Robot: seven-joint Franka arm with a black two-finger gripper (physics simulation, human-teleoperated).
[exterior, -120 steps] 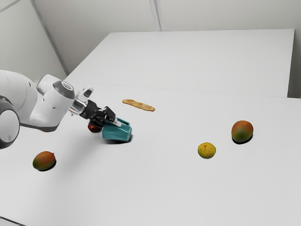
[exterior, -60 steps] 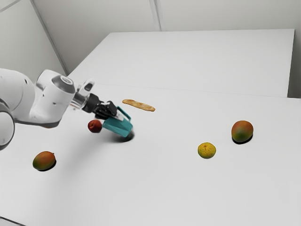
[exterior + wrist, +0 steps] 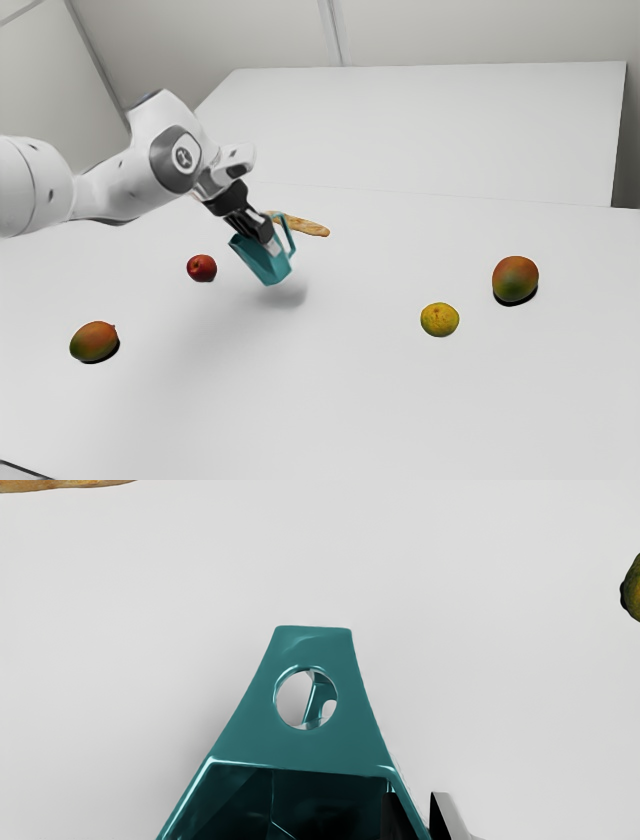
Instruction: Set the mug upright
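Observation:
In the exterior view my gripper (image 3: 268, 238) points down at a slant and holds the teal mug (image 3: 262, 262) by its wall. The mug is tilted, its mouth toward the hand, its handle on the exterior view's right side, with a shadow under it on the table. From the wrist view, one finger is inside the mug (image 3: 305, 750) and the other outside, the wall pinched between the two fingertips of the gripper (image 3: 414, 810). The mug's lower part is hidden there.
A bread stick (image 3: 303, 226) lies just behind the mug. A red apple (image 3: 202, 268) and a mango (image 3: 94, 341) rest toward the exterior view's left. A yellow-green fruit (image 3: 440, 320) and another mango (image 3: 515, 279) are toward its right on the white table (image 3: 350, 400).
My hand has risen and swung from nearly level to steeply downward, carrying the mug up off the table. The mug has turned from lying on its side to a tilt nearer upright.

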